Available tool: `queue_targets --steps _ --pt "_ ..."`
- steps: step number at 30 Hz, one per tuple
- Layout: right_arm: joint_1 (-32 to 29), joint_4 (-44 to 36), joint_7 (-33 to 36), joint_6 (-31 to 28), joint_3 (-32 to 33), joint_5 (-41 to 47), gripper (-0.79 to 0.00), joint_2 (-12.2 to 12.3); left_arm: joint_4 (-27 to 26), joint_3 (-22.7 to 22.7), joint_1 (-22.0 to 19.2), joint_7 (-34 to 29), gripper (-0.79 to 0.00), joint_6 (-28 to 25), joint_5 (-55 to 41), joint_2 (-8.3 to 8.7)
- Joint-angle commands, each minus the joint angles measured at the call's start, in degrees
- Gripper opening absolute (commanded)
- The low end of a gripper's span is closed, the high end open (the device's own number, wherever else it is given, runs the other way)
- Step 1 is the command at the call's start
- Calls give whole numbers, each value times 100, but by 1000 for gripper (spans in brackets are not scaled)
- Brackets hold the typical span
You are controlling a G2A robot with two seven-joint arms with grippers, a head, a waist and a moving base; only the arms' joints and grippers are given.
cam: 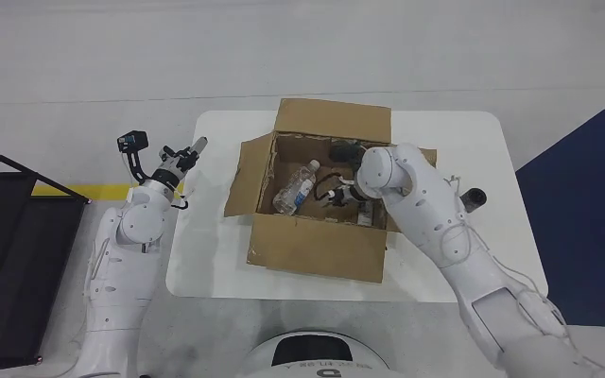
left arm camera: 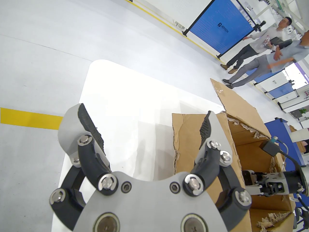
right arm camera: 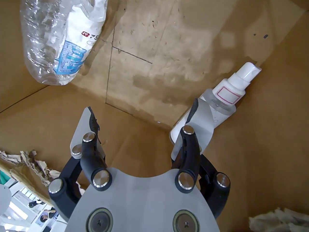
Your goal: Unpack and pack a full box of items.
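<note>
Top view is showing me the cardboard box (cam: 317,248) sitting open in the middle of the white table (cam: 213,246), its flaps folded outward. My right gripper (cam: 333,195) is hanging inside the box near the centre of the frame, with its jaws released and nothing held between them. A crushed clear plastic bottle (cam: 295,187) is lying slantwise on the box floor, just left of that gripper.

Through the right wrist view I am watching a small spray bottle (right arm camera: 227,95) lying along the fold where the box floor meets a wall, its white pump head pointing away from the gripper. One finger is overlapping the bottle's body, and I cannot tell whether the two are touching. Torn paper stuffing (right arm camera: 277,218) is bunching at the box rim.

My left gripper (left arm camera: 144,115) is hovering over the table's left edge, left of the box and apart from it, jaws spread wide and empty. The dark item (cam: 345,149) in front of the box wall toward the upper part of the frame is my right wrist camera. A dark round thing (cam: 475,198) is sitting on the table right of the box.
</note>
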Motion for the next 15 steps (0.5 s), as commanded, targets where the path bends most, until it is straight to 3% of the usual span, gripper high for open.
queue_targets --steps 1,3,4,9,15 --pt "-35 -125 -133 -76 -6 -49 -65 6 0 0 0 0 0 0 0 0" --pt "-147 -369 -373 -167 30 -118 -71 26 0 0 0 0 0 0 0 0" --pt "-225 -486 -408 -118 60 -187 -12 44 0 0 0 0 0 0 0 0" --pt "-537 -1021 -221 230 211 -716 0 148 0 0 0 0 0 0 0 0" --pt "-474 -635 -174 183 146 -878 0 113 0 0 0 0 0 0 0 0"
